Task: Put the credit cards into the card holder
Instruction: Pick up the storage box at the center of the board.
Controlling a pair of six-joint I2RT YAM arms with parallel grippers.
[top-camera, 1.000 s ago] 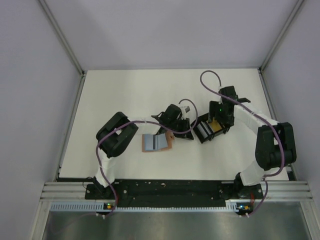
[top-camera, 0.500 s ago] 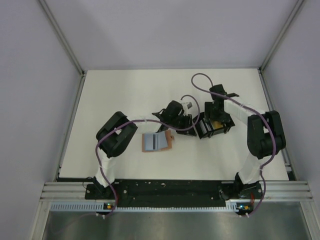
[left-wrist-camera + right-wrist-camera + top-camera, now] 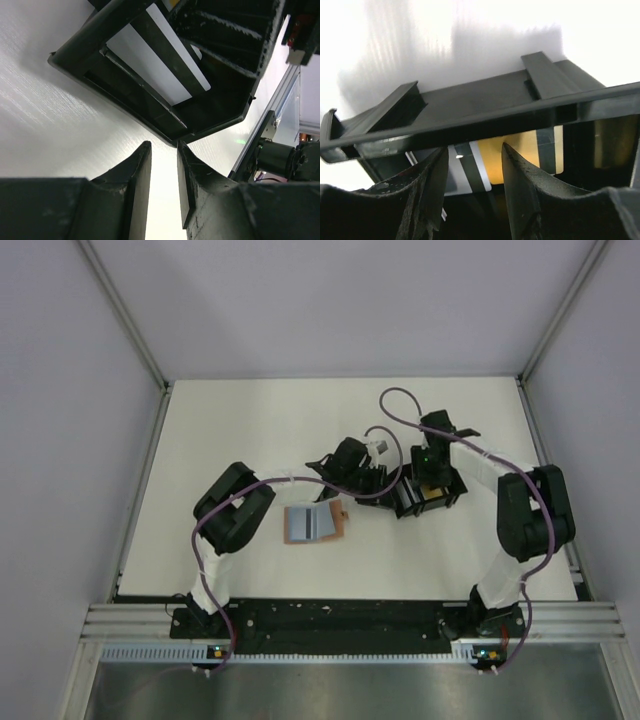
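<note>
Cards, one yellow-orange plastic rectangle [image 3: 520, 150] and one pale [image 3: 155, 55], lean inside black square open tray [image 3: 470, 122]; right claw [image 3: 474, 149] spread over its rim, left claw [image 3: 162, 150] narrowly parted and empty at its 9 o'clock, tan leather-like card holder [image 3: 315, 523] open on white desk [image 3: 250, 430] at its 8 o'clock.

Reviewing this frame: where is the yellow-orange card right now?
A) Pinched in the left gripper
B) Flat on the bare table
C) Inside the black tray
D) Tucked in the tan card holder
C: the right wrist view shows the yellow-orange card sitting inside the black tray, behind its rim. In the top view, the card holder lies open off to the tray's left.
</note>
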